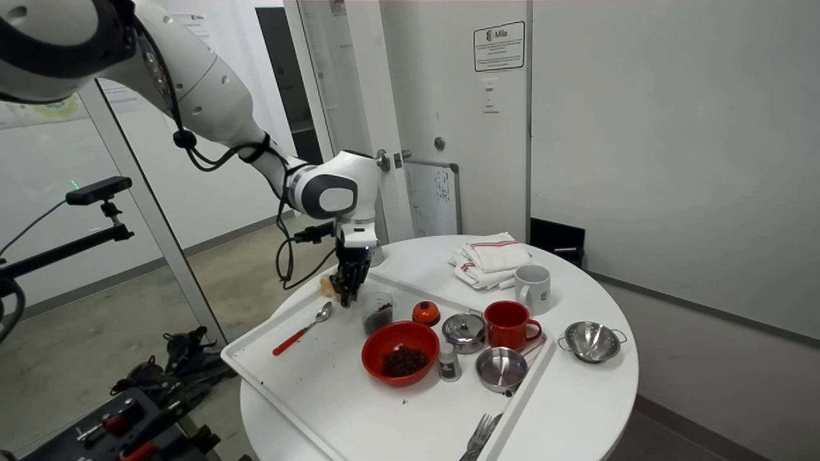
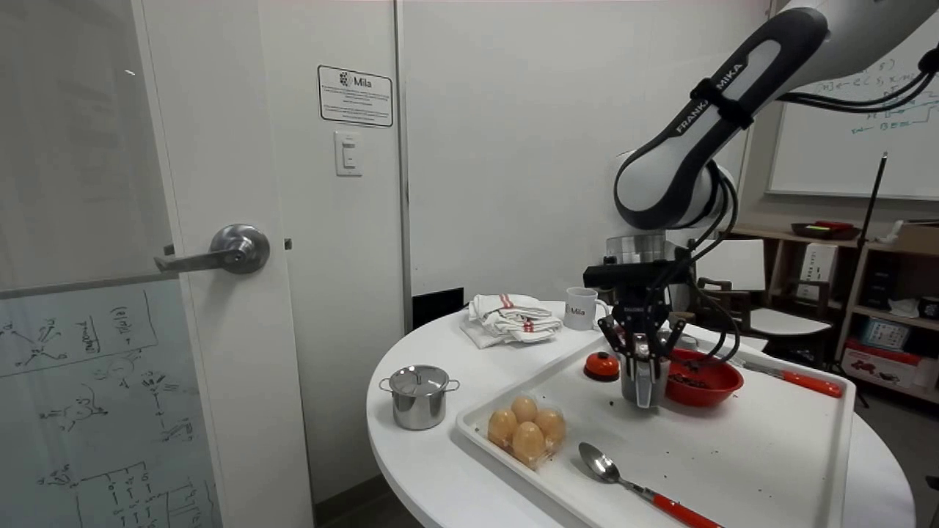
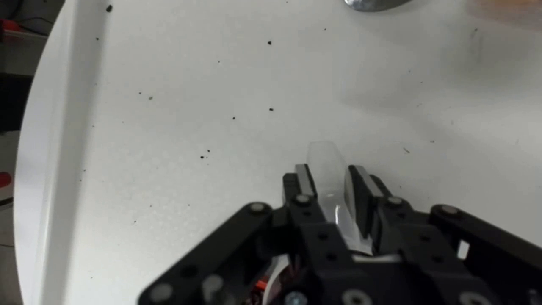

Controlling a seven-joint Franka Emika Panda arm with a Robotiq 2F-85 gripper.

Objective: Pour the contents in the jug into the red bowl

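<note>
The jug is a small clear one with dark contents at its bottom; its body (image 1: 377,312) stands out beside the gripper in an exterior view, and it also shows in an exterior view (image 2: 628,385). It looks about upright; I cannot tell whether its base touches the tray. My gripper (image 1: 349,299) points down with its fingers on both sides of the clear handle, seen in the wrist view (image 3: 324,153). The fingers (image 3: 329,169) look closed on it. The red bowl (image 1: 383,341) sits right by the jug with dark bits inside; it also shows in an exterior view (image 2: 722,385).
The white tray (image 1: 307,390) holds a spoon (image 1: 323,312), an orange-red round item (image 1: 425,312), a lidded pot (image 1: 464,330), a shaker (image 1: 449,365), a red mug (image 1: 506,330), a metal pan (image 1: 501,368) and brown eggs (image 2: 528,440). Dark crumbs lie on it.
</note>
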